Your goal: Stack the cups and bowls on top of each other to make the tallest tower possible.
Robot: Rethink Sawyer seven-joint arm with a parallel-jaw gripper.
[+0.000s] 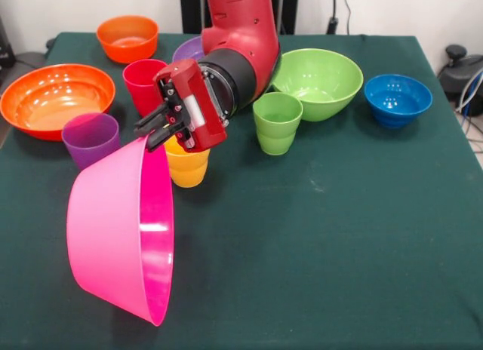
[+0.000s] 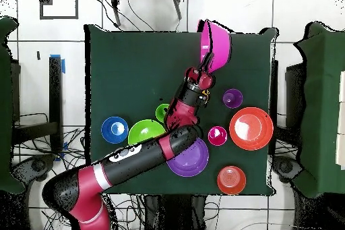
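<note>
We watched the gripper (image 1: 153, 131) clamp its 2 black fingers together on the rim of the big pink bowl (image 1: 121, 233), and that bowl hung tipped on its side, its glossy round mouth facing right above the green cloth table (image 1: 324, 237). From overhead the pink bowl (image 2: 217, 44) sat out near the table's far edge, with the gripper (image 2: 204, 73) at its rim.

Just behind the lifted bowl we saw the yellow cup (image 1: 187, 166), smooth plastic with stepped sides, partly hidden by the red wrist. The purple cup (image 1: 90, 139) stood beside the pink rim, the red cup (image 1: 143, 86) behind it, and the green cup (image 1: 277, 122) stood by the lime green bowl, all upright.

The bowls stayed unstacked: the large orange bowl (image 1: 54, 99) at the left edge, the small orange bowl (image 1: 127, 38) at the back, the lime green bowl (image 1: 318, 82), and the small blue bowl (image 1: 398, 99) on the right. A sliver of the purple bowl (image 1: 189, 48) showed behind the arm.
</note>
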